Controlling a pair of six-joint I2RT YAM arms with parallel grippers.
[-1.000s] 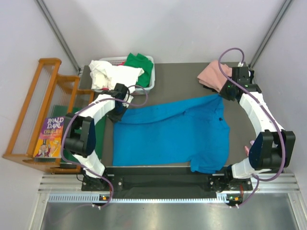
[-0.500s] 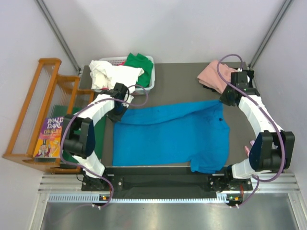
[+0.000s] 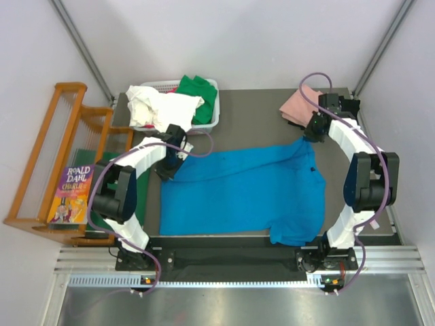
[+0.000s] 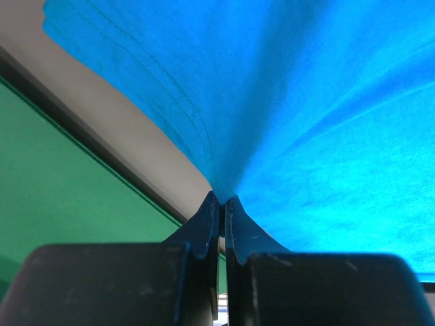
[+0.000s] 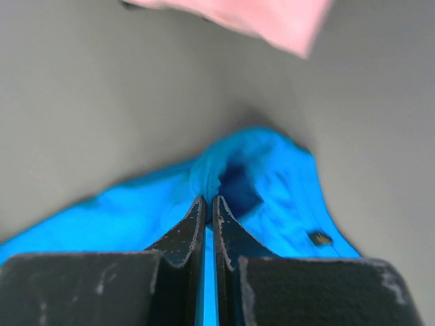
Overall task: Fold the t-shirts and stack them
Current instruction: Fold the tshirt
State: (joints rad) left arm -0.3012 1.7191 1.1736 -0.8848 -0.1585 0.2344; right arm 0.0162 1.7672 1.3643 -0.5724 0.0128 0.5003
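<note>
The bright blue t-shirt (image 3: 245, 190) lies spread on the grey table (image 3: 251, 115), its far edge lifted between both grippers. My left gripper (image 3: 171, 157) is shut on the shirt's far left edge; the left wrist view shows blue cloth (image 4: 306, 122) pinched between its jaws (image 4: 222, 202). My right gripper (image 3: 311, 130) is shut on the far right corner by the collar; the right wrist view shows the blue cloth (image 5: 272, 197) caught at its tips (image 5: 209, 202). A folded pink t-shirt (image 3: 299, 105) lies at the far right, also in the right wrist view (image 5: 272, 17).
A white basket (image 3: 212, 119) at the back left holds white (image 3: 160, 105) and green (image 3: 200, 92) t-shirts. A wooden rack (image 3: 54, 163) with a Roald Dahl book (image 3: 68, 193) stands left. A dark green board (image 4: 61, 190) lies along the table's left edge.
My right gripper has come down toward the table, pulling the blue shirt's far right corner with it. The left gripper has shifted slightly, and the far edge is drawn straighter.
</note>
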